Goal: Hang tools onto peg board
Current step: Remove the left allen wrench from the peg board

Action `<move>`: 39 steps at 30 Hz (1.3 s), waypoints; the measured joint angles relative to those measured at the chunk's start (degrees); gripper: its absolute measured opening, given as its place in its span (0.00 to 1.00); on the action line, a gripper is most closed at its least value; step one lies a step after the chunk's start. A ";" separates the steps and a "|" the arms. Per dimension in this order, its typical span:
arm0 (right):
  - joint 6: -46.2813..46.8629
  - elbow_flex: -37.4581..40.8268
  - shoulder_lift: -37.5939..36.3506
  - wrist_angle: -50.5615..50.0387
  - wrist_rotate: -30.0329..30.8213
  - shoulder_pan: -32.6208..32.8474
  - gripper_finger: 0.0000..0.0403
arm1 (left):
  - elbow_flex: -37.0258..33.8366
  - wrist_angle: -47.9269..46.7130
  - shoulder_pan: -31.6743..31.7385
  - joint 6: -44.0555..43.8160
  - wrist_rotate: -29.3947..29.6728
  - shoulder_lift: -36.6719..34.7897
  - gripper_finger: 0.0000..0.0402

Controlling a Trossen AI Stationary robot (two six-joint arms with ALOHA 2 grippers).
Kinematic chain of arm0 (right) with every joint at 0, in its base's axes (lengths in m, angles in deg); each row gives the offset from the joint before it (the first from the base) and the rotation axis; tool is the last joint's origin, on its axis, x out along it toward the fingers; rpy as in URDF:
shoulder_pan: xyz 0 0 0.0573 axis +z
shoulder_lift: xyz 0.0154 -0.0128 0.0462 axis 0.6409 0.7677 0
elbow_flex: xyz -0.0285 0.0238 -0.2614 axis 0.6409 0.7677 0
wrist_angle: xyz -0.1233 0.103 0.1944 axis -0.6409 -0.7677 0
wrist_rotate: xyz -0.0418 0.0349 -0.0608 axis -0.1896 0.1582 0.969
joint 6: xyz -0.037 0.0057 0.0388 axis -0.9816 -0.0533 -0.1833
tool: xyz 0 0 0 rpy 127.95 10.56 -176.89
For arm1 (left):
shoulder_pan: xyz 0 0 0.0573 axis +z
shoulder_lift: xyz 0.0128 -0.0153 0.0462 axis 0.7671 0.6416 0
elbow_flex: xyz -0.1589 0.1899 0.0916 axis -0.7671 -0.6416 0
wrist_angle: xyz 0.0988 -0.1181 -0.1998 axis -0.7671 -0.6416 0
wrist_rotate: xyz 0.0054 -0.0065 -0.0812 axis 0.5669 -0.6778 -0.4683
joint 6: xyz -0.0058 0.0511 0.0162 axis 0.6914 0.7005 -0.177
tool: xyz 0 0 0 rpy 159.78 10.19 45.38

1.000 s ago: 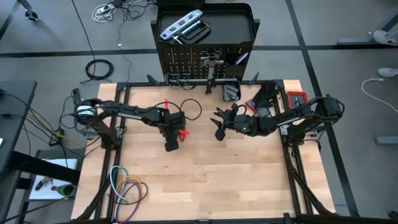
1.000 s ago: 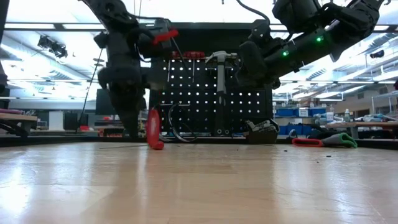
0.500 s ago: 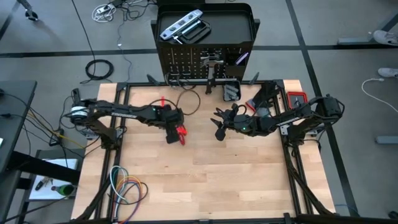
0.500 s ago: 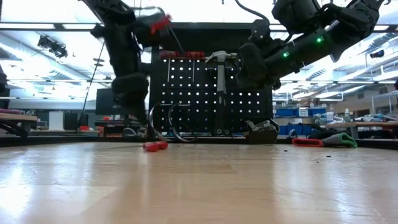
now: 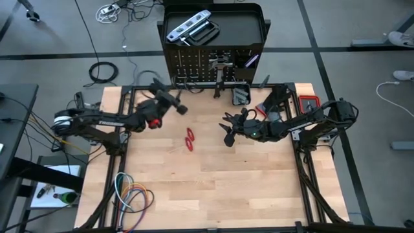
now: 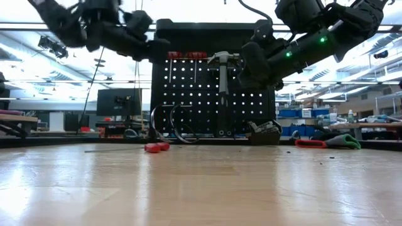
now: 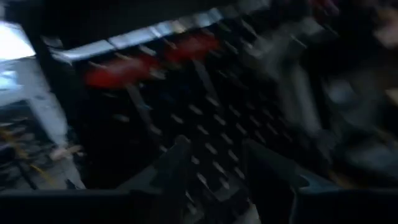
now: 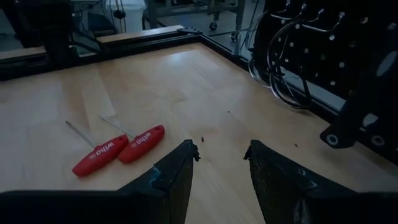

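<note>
Two red-handled drivers [image 5: 189, 139] flat mid-desk, side by side, shafts pointing toward the left arm's side; between left gripper [image 5: 169, 99], jaws apart, empty, and right gripper [image 5: 228, 131], jaws apart, empty, nearer.

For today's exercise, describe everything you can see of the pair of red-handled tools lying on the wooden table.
The two red-handled tools lie flat on the light wooden tabletop, side by side and roughly parallel, handles apparently touching. Each has a rounded, glossy red handle, plastic by its look, with white lettering, and a thin straight metal shaft sticking out from the middle of one long side. Nothing grips them: the left gripper is up near the black perforated peg board, and the right gripper hovers apart, open.
</note>
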State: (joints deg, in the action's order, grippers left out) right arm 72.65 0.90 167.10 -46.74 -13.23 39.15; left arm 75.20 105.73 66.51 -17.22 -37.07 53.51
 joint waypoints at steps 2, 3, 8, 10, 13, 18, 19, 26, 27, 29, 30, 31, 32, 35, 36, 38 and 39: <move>-0.06 0.00 0.02 0.04 0.00 -0.02 0.40 | -1.46 9.46 2.29 1.19 -0.06 2.15 0.39; -0.16 0.00 0.02 0.32 -0.02 -0.11 0.40 | -1.54 11.60 3.44 1.17 -0.20 3.19 0.39; -0.57 0.00 0.02 1.35 0.00 -0.32 0.40 | 1.21 12.25 6.49 0.74 -1.78 8.42 0.39; -0.87 0.00 0.02 1.69 0.00 -0.46 0.40 | 2.89 12.33 6.84 0.71 -1.84 10.47 0.40; -1.00 0.00 0.02 1.62 0.00 -0.44 0.40 | 5.98 12.36 7.22 0.30 -0.40 13.33 0.40; -1.55 -0.02 0.02 1.62 -0.02 -0.44 0.40 | 10.11 12.37 9.20 -0.44 1.69 16.95 0.40; -1.63 -0.02 0.02 1.60 0.00 -0.44 0.40 | 10.66 12.22 9.73 -0.85 1.78 17.52 0.40; -1.66 -0.02 0.02 1.05 -0.01 -0.44 0.40 | 12.83 12.04 13.07 -7.68 2.02 20.69 0.40; -1.66 -0.02 0.02 1.09 0.00 -0.44 0.40 | 12.99 12.06 13.50 -8.25 1.96 21.08 0.40; -1.66 -0.02 0.02 1.26 -0.01 -0.45 0.40 | 13.46 11.95 14.26 -9.56 1.37 22.05 0.40; -1.66 -0.02 0.02 1.37 0.00 -0.51 0.40 | 13.60 11.83 14.45 -9.81 1.40 22.53 0.40; -1.66 -0.02 0.02 1.56 0.00 -0.50 0.40 | 13.98 11.77 14.64 -9.83 1.39 23.11 0.40; -1.66 -0.02 0.02 1.67 -0.01 -0.50 0.40 | 14.37 11.65 14.77 -9.85 1.37 23.62 0.40; -1.66 -0.02 0.02 1.64 -0.01 -0.50 0.40 | 15.78 11.68 14.76 -9.89 1.61 25.10 0.40; -1.66 -0.02 0.02 1.64 0.00 -0.50 0.40 | 16.25 11.66 14.76 -9.93 2.03 25.53 0.40; -1.66 -0.02 0.02 1.64 0.00 -0.50 0.40 | 17.38 11.60 14.83 -10.00 2.19 26.36 0.40; -1.68 -0.02 0.02 1.64 0.00 -0.50 0.40 | 17.89 11.67 14.88 -10.04 2.71 26.76 0.40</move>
State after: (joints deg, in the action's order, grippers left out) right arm 70.97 0.88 167.12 -45.10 -13.23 38.64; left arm 93.09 117.39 81.39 -27.26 -34.36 80.28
